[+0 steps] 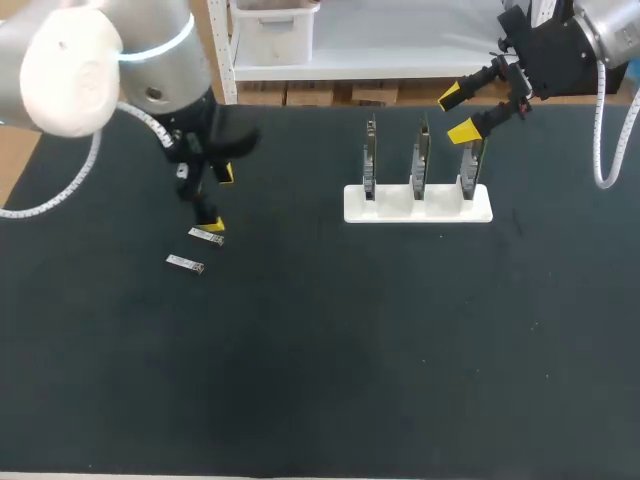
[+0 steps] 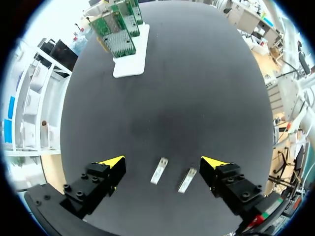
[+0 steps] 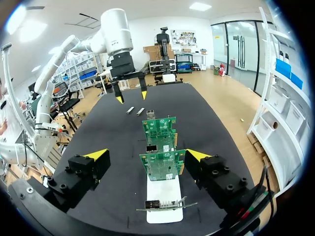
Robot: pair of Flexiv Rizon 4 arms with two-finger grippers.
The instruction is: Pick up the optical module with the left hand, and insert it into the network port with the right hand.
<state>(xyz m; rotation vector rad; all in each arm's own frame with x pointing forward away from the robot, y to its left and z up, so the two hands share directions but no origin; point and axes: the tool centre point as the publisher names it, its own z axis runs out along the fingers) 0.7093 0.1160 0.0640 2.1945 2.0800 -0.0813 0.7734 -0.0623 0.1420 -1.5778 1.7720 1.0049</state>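
Black mat covers table; white base near far edge

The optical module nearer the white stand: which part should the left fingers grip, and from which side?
Probably its two long sides, near the middle, coming from above. The optical module lies flat, long and narrow, across the closing line of the open left gripper. The other module lies close beside, so one finger must enter that gap.

The head camera looks down on the whole bench from above and behind. The left wrist camera hangs close over two optical modules, facing the white card stand. The right wrist camera, just above that stand, faces those modules.
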